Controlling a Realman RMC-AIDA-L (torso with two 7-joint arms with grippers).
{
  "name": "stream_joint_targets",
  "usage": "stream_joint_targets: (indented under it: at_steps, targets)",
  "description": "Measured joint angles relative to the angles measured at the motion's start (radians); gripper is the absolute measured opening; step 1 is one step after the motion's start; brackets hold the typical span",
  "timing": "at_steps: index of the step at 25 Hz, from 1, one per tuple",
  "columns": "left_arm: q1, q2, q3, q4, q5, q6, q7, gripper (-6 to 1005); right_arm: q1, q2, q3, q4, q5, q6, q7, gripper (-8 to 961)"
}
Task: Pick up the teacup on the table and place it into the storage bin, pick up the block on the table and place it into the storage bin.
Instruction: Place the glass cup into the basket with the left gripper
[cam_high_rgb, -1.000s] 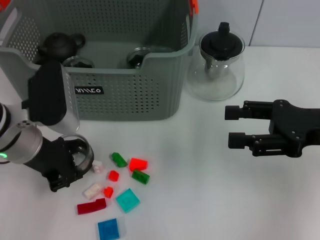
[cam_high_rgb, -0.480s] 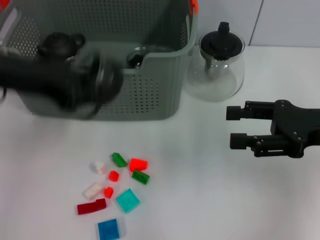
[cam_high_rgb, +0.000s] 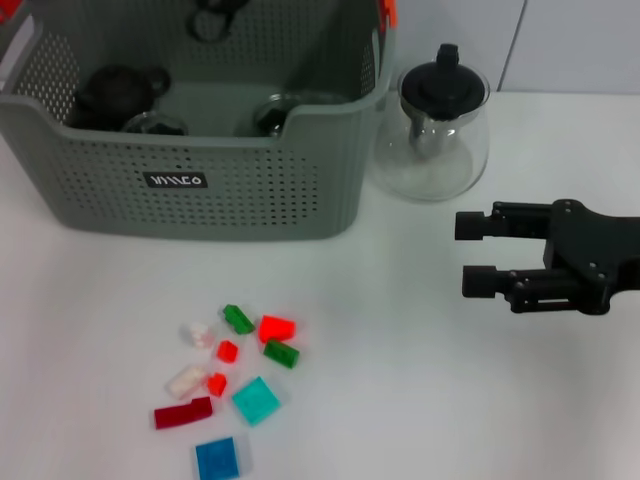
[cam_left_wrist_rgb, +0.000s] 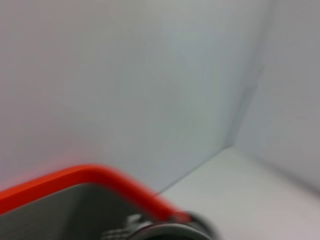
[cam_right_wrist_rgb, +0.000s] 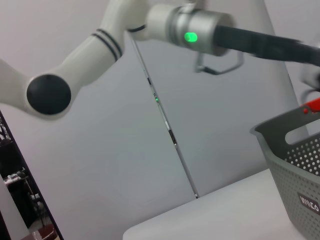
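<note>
On the table, right side: right gripper (cam_high_rgb: 478, 254) hovers with fingers parted, holding nothing.
Storage bin (cam_high_rgb: 205, 190): rear left, dark teapot (cam_high_rgb: 115, 88) and glassware inside.
Left gripper (cam_high_rgb: 212, 17): over the bin's back wall (only a dark sliver shows); holding something.
Blocks (cam_high_rgb: 233, 380): scattered on the table before the bin.
Glass teapot (cam_high_rgb: 437, 122): beside the bin.

Matt perforated plastic is being shown by the storage bin (cam_high_rgb: 250, 190); clear glossy glass by the teapot (cam_high_rgb: 432, 135); shiny translucent plastic by the blocks (cam_high_rgb: 256, 400); smooth matt white by the tabletop (cam_high_rgb: 420, 400).
</note>
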Motion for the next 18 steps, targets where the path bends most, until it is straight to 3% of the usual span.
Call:
stream_joint_targets:
  at_steps: [6,8,15,18]
  targets:
    - [-0.123,0.004,0.037,-0.223,0.257,-0.291,-0.032,48,0.007,-0.002,0.000,0.000,-0.001,0.004,0.010,792]
    - [-0.142,-0.004,0.038,-0.263,0.298,-0.346,-0.034,48,0.009,-0.002,0.000,0.000,-0.003,0.006,0.013,792]
    - [-0.165,-0.066,0.112,-0.358,0.452,-0.560,-0.080,49,0.012,0.001,0.000,0.000,-0.004,0.008,0.028,792]
    - [-0.164,-0.077,0.122,-0.387,0.481,-0.609,-0.086,49,0.010,0.003,0.000,0.000,-0.004,0.009,0.029,792]
